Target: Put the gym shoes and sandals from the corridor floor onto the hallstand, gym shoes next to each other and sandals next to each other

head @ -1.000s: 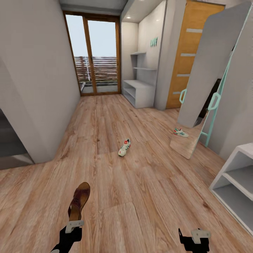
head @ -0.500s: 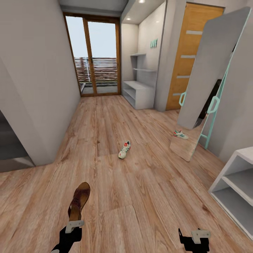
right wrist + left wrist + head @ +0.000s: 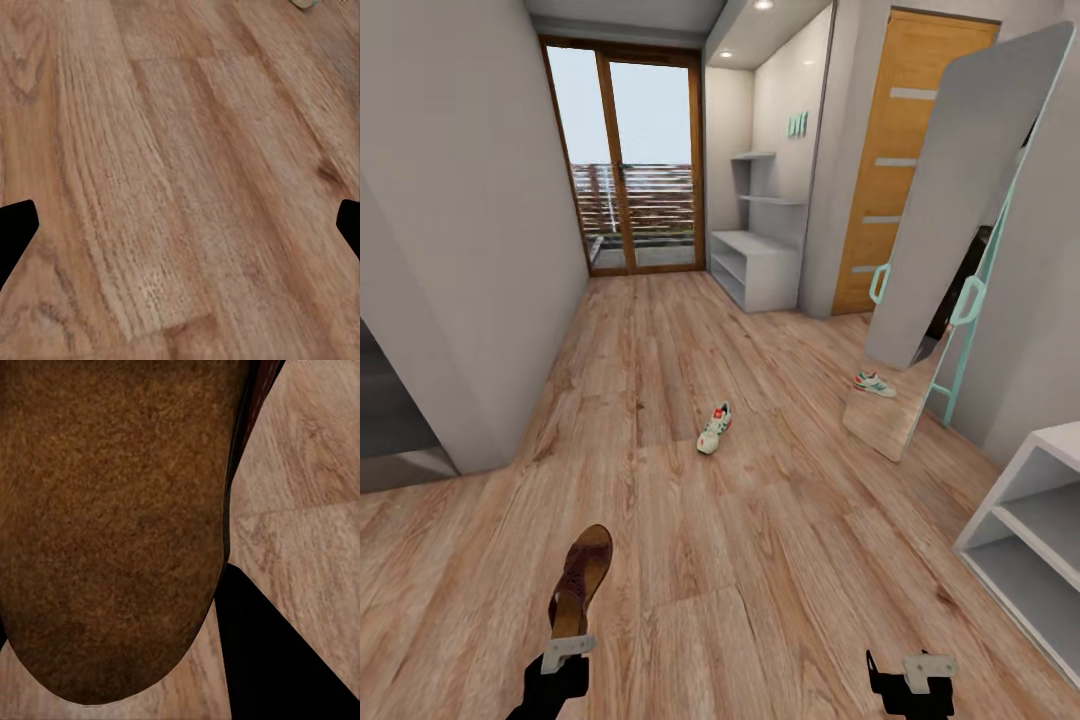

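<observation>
Now L gripper (image 3: 565, 650) clamps sandal (image 3: 581, 578) over wood-plank floor (image 3: 780, 560); R gripper (image 3: 908, 672) spread, w/ nothing.

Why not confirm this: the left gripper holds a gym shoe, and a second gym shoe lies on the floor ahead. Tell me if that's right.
Wrong in one respect. The left gripper holds a brown sandal, not a gym shoe, as the head view shows. A gym shoe does lie on the floor ahead.
</observation>
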